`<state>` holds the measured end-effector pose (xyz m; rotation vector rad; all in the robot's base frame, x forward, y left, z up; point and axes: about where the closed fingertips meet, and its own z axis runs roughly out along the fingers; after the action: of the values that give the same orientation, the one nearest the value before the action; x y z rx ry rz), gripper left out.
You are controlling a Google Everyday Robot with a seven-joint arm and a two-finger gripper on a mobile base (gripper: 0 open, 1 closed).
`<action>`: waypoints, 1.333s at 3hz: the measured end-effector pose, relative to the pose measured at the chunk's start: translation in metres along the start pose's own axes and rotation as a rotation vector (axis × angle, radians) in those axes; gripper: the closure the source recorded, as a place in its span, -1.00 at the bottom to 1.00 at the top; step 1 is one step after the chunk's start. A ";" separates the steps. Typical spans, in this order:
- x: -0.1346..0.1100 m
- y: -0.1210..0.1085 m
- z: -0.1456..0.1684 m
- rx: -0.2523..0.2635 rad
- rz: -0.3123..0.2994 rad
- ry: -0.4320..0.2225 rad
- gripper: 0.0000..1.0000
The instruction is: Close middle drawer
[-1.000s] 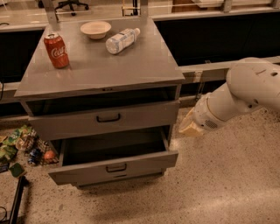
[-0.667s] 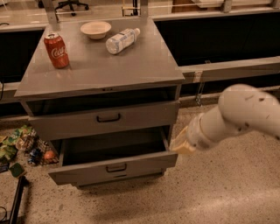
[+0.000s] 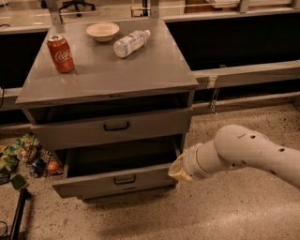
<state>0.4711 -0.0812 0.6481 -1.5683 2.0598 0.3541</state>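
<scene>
One shift | hand is lowered to just beside right front corner of middle drawer | drawer not yet shut | hand's grip cannot be told | push judged next

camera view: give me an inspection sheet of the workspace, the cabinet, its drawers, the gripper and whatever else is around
surface: grey cabinet top holds an upright red cola can, a pale bowl and a water bottle lying on its side
job's things: middle drawer pulled out, inside dark, not yet closed; top drawer above it sits further in
clutter: snack packets on the floor left of the cabinet
grippers: gripper at the middle drawer's right front corner; contact cannot be told
cables: black cord at the far left edge
surroundings: speckled floor; office chair behind
</scene>
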 end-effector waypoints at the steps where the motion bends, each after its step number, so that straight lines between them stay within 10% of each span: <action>1: 0.000 -0.001 0.001 0.003 -0.001 -0.005 1.00; 3: 0.031 0.025 0.085 -0.048 -0.087 -0.148 1.00; 4: 0.046 0.029 0.121 0.018 -0.177 -0.135 1.00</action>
<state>0.4649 -0.0489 0.5195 -1.6544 1.8025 0.3644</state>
